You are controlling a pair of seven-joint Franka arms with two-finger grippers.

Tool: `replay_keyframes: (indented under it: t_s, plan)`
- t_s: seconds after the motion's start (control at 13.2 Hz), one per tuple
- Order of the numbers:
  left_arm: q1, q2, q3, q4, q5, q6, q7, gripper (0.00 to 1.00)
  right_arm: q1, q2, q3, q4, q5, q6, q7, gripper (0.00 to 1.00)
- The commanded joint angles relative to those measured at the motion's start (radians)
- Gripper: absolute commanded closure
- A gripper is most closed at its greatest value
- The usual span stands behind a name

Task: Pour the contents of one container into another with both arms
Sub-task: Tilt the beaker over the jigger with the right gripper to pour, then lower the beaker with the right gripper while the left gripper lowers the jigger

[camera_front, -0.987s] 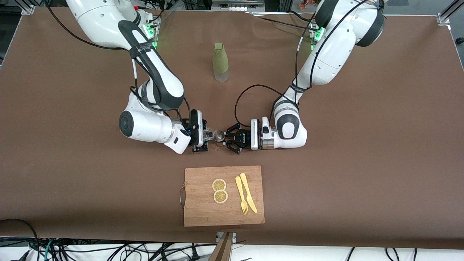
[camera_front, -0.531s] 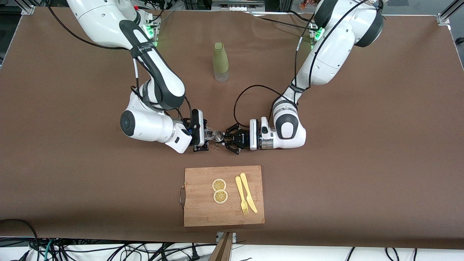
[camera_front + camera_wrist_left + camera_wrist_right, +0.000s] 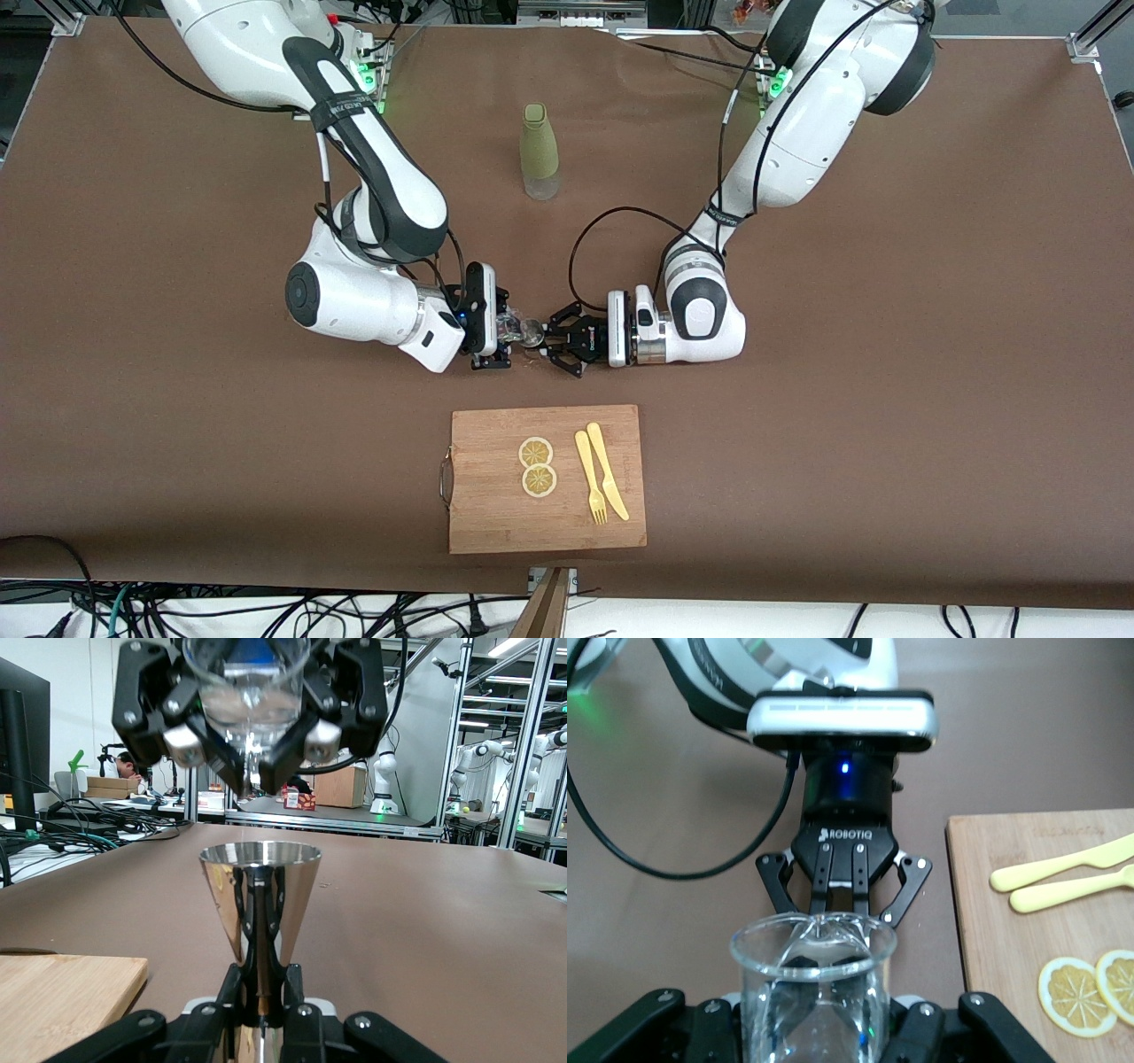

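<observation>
We find both arms meeting at the centre of the front view, above the bare brown table (image 3: 886,372). The right gripper (image 3: 501,330) is closed on a clear glass beaker (image 3: 812,988); the left gripper (image 3: 554,338) is closed on the stem of a metal jigger (image 3: 260,895).

Compared with one second ago, we note a small shift only. The right arm's wrist housing has drifted slightly toward the left edge of the front view and a little upward, and the left arm's wrist has moved slightly leftward with it. The two containers have stayed close together throughout.

In the left wrist view the beaker sits in the upper centre of the frame, tilted mouth-down directly above the jigger's open cup. Clear liquid is visible in the beaker. We cannot tell whether a stream is falling.

We judge that the pour is under way or about to start, with alignment already good.

Elsewhere, a green bottle (image 3: 539,152) stands at upper centre. A wooden cutting board (image 3: 496,523) at lower centre carries two lemon slices (image 3: 537,466) and a yellow fork (image 3: 590,487) and knife (image 3: 608,470)
</observation>
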Motion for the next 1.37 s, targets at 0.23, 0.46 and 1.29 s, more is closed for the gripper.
replay_keyframes:
  t_s: [0.23, 0.46, 1.29]
  plan:
    - [0.004, 0.013, -0.002, 0.028, -0.040, 0.016, 0.040, 1.00, -0.023, -0.034, -0.011, -0.087, 0.284, 0.005, -0.232, 1.00]
    - [0.039, 0.002, -0.002, 0.013, -0.035, 0.009, 0.078, 1.00, -0.076, -0.029, -0.011, -0.106, 0.357, -0.021, -0.343, 1.00]
    - [0.393, -0.064, 0.007, -0.134, 0.326, -0.369, 0.141, 1.00, -0.493, 0.086, -0.015, -0.109, 0.409, -0.514, -0.701, 1.00]
